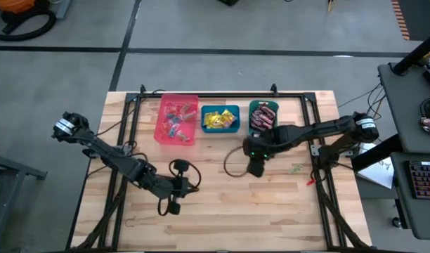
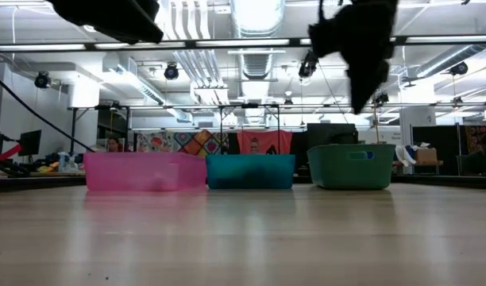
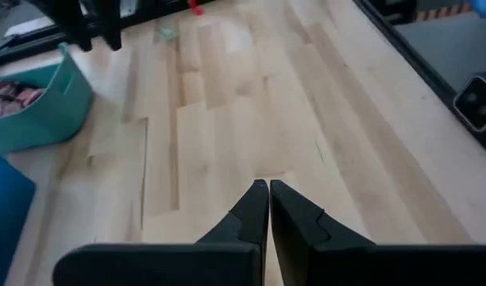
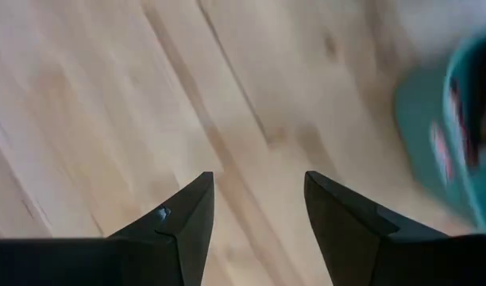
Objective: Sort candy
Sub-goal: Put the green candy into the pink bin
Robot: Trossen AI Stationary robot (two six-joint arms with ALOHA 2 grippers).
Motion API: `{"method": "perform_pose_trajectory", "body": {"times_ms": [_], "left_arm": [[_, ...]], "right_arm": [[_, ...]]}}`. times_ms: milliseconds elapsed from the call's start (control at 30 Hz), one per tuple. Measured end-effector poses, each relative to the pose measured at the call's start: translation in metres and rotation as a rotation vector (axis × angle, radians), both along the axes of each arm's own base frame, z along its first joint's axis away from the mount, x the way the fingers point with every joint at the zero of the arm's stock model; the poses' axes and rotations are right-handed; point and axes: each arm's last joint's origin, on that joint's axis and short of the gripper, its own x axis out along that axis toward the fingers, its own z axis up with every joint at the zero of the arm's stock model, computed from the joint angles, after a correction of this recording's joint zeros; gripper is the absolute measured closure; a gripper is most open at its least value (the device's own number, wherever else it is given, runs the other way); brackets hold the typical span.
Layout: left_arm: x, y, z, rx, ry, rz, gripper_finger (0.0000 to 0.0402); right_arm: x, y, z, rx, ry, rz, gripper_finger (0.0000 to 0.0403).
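Candy lies sorted in three bins at the table's far side: small clear-wrapped pieces in the pink bin (image 1: 176, 119), yellow packets in the blue bin (image 1: 220, 118), dark bars in the teal bin (image 1: 263, 116). A greenish piece (image 1: 296, 167) and a red piece (image 1: 310, 181) lie loose on the wood near the right edge. My left gripper (image 1: 195, 187) is shut and empty above the table's middle (image 3: 268, 191). My right gripper (image 1: 256, 167) hangs open just in front of the teal bin (image 4: 457, 135), pointing down, with only bare wood between its fingers (image 4: 259, 187).
A black metal frame (image 1: 201, 94) runs around the table's far and side edges. Cables loop in the air beside each gripper (image 1: 180, 167). Bare wooden table (image 1: 236, 218) stretches across the near half. The low view shows the bins in a row (image 2: 251, 171).
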Motion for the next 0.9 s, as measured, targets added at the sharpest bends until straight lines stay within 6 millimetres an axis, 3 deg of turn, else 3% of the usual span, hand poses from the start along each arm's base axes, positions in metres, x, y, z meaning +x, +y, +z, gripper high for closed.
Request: {"method": "perform_pose_trajectory", "body": {"times_ms": [233, 467, 667, 900], "left_arm": [[0.009, 0.017, 0.0, 0.026, 0.004, 0.023, 0.0402], [0.016, 0.035, -0.001, 0.038, 0.02, 0.074, 0.0402], [0.016, 0.041, 0.002, 0.048, 0.021, 0.033, 0.0402], [0.016, 0.05, 0.009, 0.057, -0.001, 0.047, 0.0402]], "right_arm": [[-0.027, 0.022, -0.005, 0.037, 0.25, -0.084, 0.0215], [-0.052, 0.032, -0.014, 0.113, 0.373, -0.099, 0.0215], [-0.083, 0.032, -0.036, 0.128, 0.472, 0.023, 0.0217], [-0.116, 0.025, -0.072, 0.102, 0.613, -0.035, 0.0225]]}}
